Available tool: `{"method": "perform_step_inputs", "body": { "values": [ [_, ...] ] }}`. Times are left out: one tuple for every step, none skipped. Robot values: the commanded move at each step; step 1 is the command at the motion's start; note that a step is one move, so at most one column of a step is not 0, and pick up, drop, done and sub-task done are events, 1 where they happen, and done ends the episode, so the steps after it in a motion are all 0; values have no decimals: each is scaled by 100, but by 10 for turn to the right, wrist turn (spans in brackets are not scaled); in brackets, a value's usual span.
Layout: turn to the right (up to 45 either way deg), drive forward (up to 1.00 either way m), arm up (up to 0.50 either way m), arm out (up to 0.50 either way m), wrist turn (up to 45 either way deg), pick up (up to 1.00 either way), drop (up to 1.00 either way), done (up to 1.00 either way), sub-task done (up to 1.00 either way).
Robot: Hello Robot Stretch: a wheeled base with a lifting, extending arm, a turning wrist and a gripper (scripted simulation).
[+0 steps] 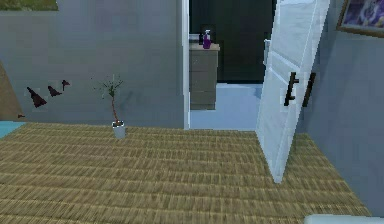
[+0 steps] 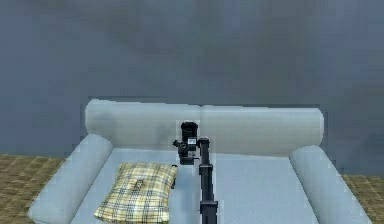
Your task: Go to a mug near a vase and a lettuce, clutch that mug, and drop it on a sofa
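A pale blue-grey sofa [image 2: 250,135] stands against a grey wall in the arm side view. The dark arm bar [image 2: 206,185] rises from the bottom edge over the seat cushions. At its far end the gripper [image 2: 185,145] sits in front of the sofa's backrest, with a small dark blocky shape [image 2: 188,130] at its top. I cannot tell whether it holds anything, as the sofa lies right behind it.
A plaid yellow cushion [image 2: 140,192] lies on the sofa's left seat. In the forward view a white door [image 1: 290,85] stands ajar beside a doorway, with a dresser [image 1: 205,75] and a purple item [image 1: 207,40] beyond. A potted plant [image 1: 117,110] stands by the wall on a woven rug [image 1: 150,175].
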Motion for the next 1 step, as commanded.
{"method": "perform_step_inputs", "body": {
  "values": [
    [0,0,-32,0,0,0,0,0,0]
  ]
}}
